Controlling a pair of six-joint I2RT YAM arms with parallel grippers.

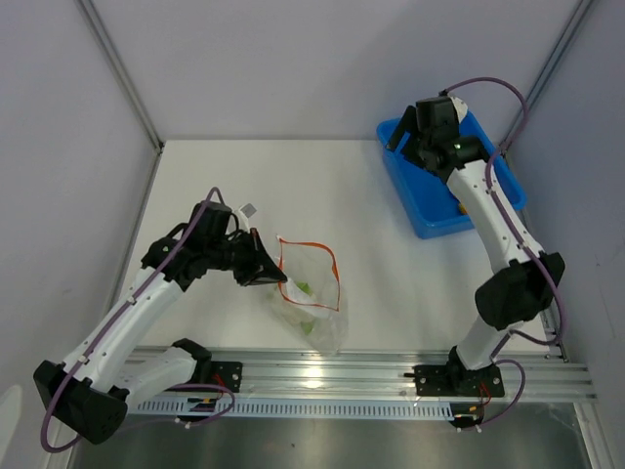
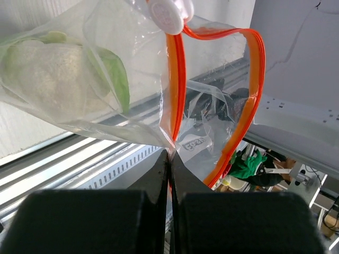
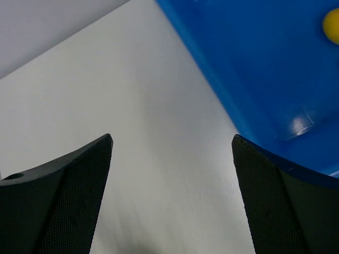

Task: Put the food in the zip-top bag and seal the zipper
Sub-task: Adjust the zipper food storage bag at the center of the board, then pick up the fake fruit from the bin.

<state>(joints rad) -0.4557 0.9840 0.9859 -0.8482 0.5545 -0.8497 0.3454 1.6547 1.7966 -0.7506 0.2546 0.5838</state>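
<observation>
My left end effector (image 2: 168,159) was pressed together, pinching the zip-top bag (image 2: 212,127) partway along one side of its zipper (image 2: 175,79), whose orange-red strip gaped in an open loop. The white-and-green cauliflower (image 2: 47,74) lay inside the bag, which sat near the front of the worktop (image 1: 234,186). My right end effector (image 3: 172,138) hung spread wide, holding nothing, above the edge of the blue bin (image 3: 254,69), where a yellow piece (image 3: 332,25) sat.
</observation>
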